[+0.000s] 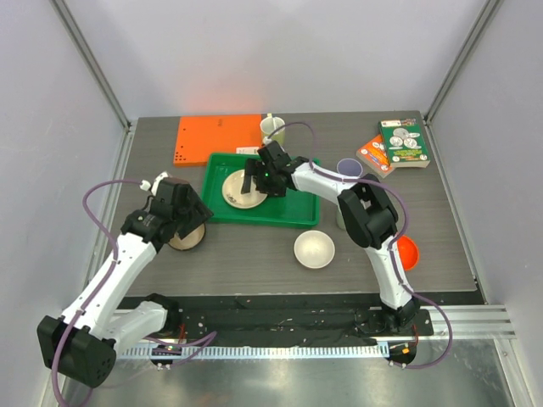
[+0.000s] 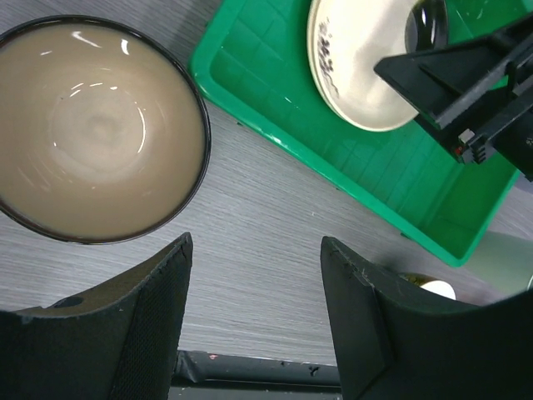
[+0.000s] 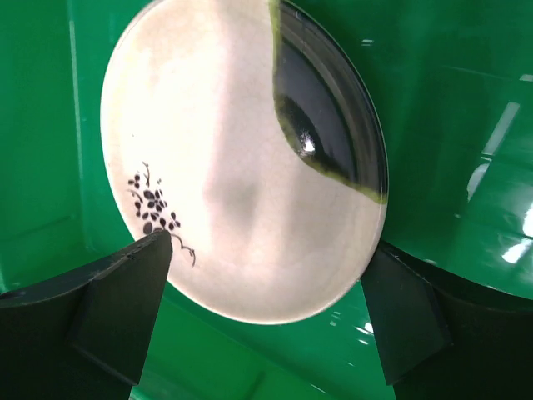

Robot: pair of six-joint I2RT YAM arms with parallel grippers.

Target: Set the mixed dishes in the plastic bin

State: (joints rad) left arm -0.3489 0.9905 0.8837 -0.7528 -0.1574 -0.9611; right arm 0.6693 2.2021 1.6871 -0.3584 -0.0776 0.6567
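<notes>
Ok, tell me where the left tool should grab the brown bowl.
Pinch the rim of the brown bowl from above, one finger inside, one outside, probably at the edge facing the left tool. It stands upright and empty on the table, and its mouth looks too wide to straddle.

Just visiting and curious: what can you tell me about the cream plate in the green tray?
The cream plate is round, glossy and ceramic-looking, with a small dark leafy sprig near one edge and a dark, green-edged patch at another. It lies inside the green tray, under the right gripper, whose open fingers straddle it; contact is unclear.
</notes>
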